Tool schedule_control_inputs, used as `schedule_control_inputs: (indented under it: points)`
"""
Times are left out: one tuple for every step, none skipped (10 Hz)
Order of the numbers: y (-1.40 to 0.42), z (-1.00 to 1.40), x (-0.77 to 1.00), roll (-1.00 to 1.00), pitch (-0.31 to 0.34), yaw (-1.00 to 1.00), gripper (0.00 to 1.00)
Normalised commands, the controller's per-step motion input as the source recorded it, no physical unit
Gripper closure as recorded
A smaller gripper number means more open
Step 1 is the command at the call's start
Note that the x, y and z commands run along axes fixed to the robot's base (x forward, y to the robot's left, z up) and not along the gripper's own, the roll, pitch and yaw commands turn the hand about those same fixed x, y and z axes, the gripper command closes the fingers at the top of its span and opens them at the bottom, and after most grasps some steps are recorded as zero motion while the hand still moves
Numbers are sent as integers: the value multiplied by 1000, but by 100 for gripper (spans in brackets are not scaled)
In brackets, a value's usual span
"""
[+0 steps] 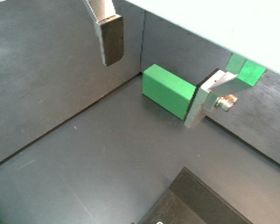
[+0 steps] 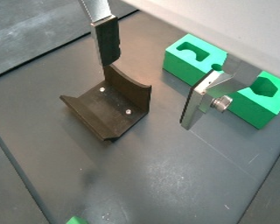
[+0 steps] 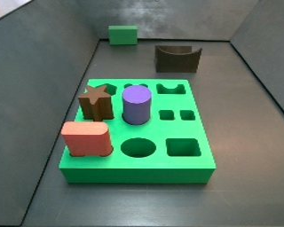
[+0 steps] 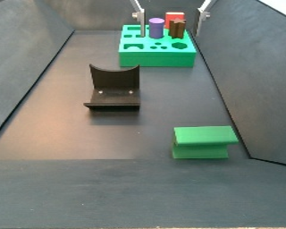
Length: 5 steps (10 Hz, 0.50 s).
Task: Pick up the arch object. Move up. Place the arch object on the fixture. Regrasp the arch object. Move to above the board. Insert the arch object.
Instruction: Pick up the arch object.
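While the gripper (image 1: 154,74) hung open and empty, a wrist view showed the arch object (image 1: 168,88) resting on the floor between its fingers (image 1: 112,41). Side view: it lay beyond the fixture (image 3: 177,58), far from the board (image 3: 192,161). Judged light, rigid, smooth; grip flat sides.

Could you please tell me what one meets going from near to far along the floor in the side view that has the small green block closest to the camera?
Arch object → fixture → board; the gripper is at the far end above the board, only its silver fingers showing.
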Motion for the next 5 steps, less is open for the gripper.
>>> schedule_control_inputs:
  points:
    - [0,0,0,13,0,0,0]
    - [97,0,0,0,-29,-871,0]
    - [0,0,0,0,-40,-991,0]
    - [60,-11,0,0,-30,-917,0]
    - [151,-106,-17,0,0,-829,0]
